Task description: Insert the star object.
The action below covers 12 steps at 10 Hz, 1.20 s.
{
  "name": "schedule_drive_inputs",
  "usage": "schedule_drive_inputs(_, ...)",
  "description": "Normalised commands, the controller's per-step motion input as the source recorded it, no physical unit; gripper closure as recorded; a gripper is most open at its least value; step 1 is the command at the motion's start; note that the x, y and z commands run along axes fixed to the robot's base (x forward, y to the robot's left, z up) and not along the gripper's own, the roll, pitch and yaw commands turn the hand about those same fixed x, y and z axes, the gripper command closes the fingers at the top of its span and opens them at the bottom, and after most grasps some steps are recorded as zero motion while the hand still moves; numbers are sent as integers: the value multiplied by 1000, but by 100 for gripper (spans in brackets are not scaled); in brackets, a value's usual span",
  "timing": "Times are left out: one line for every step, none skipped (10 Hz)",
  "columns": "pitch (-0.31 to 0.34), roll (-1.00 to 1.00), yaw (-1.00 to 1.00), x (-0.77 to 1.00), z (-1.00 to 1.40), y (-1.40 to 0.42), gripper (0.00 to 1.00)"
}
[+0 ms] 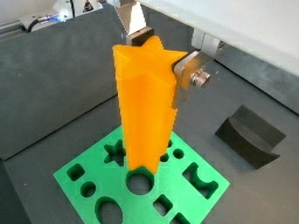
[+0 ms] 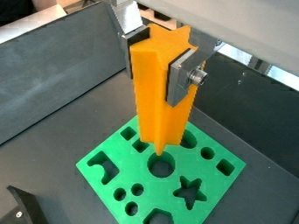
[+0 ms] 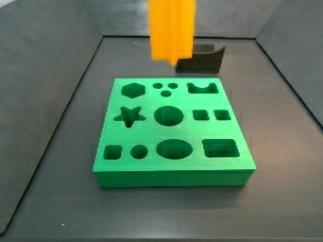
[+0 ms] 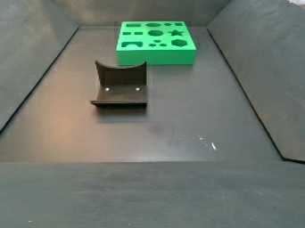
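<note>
My gripper [image 1: 162, 57] is shut on the top of the star object [image 1: 146, 105], a tall bright orange ridged prism that hangs upright; both wrist views show it [image 2: 158, 96]. It hangs well above the green block [image 3: 171, 161], near its far edge, in a side view [image 3: 173, 28], where the gripper itself is above the frame. The block's star hole [image 3: 127, 116] lies off to one side of the prism [image 1: 114, 155] [image 2: 190, 188]. In both wrist views the prism's lower end lines up over a round hole [image 1: 140, 182].
A dark grey curved block [image 3: 202, 59] stands behind the green block, and shows apart from it in a side view [image 4: 119, 85] and a wrist view [image 1: 251, 133]. Dark tray walls [image 3: 76, 85] rise on the sides.
</note>
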Motion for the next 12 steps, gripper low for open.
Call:
schedule_drive_inputs(0,7,0,0,-9,0,100)
schedule_drive_inputs(0,26,0,0,-69,60,100)
schedule_drive_inputs(0,73,-11,0,-137,29,100)
schedule_drive_inputs(-83,321,-220,-17,-660,86,100)
schedule_drive_inputs(-44,0,-163,-86,-1000,0,100)
schedule_drive_inputs(10,-56,-200,-220,-1000,-57,100)
schedule_drive_inputs(0,-84,-234,-283,-983,-46,100)
schedule_drive_inputs(0,-83,-260,-294,-943,-100,100)
schedule_drive_inputs(99,-103,-260,-266,-849,-49,100)
schedule_drive_inputs(173,-91,-166,-266,-740,-20,100)
schedule_drive_inputs(64,-40,-37,-311,-531,-26,100)
schedule_drive_inputs(-121,-29,0,-274,-137,0,100)
